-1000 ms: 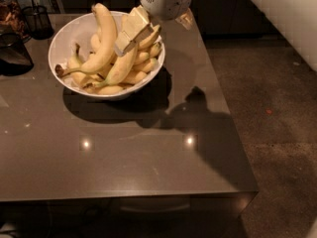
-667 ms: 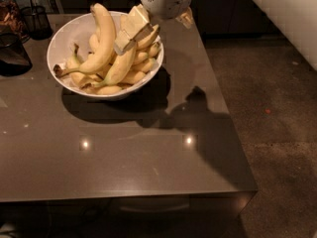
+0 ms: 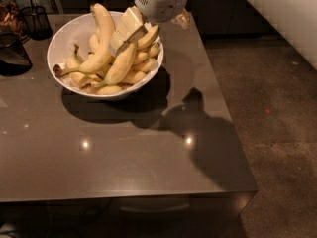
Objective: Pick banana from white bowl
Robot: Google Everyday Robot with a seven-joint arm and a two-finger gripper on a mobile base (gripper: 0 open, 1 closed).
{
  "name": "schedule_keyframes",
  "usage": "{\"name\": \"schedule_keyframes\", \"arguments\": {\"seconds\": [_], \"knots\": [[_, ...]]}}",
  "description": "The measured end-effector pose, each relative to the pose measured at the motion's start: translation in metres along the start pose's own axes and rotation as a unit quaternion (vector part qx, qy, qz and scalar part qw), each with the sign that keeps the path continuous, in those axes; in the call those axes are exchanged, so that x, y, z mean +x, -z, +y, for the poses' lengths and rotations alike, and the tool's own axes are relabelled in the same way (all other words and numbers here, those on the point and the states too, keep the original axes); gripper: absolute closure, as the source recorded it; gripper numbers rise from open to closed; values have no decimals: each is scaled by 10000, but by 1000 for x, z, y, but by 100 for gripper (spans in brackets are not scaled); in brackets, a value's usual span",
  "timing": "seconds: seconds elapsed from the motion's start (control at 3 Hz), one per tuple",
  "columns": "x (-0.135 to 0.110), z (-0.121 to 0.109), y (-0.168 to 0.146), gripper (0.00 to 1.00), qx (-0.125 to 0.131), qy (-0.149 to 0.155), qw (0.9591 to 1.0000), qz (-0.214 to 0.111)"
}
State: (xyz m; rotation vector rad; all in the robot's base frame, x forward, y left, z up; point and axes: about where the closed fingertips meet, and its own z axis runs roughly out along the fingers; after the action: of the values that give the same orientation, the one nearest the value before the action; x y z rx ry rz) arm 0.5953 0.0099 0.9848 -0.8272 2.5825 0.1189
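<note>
The gripper (image 3: 122,43) hovers above the white bowl (image 3: 62,41) on the dark table (image 3: 124,157), its jaws wide open over the upper end of the banana (image 3: 117,68), which lies atop the other bananas.

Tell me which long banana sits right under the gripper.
The straighter banana slanting across the bowl, beneath the gripper; the curvier banana rises beside it, tip above the rim.
</note>
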Motion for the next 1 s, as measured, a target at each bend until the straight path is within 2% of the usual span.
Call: {"name": "schedule_keyframes", "arguments": {"seconds": [0.33, 0.67, 1.0], "knots": [[0, 12, -4, 0, 144, 140, 9998, 94], [0, 12, -4, 0, 152, 146, 9997, 97], [-3, 20, -6, 0, 240, -89, 9996, 73]]}}
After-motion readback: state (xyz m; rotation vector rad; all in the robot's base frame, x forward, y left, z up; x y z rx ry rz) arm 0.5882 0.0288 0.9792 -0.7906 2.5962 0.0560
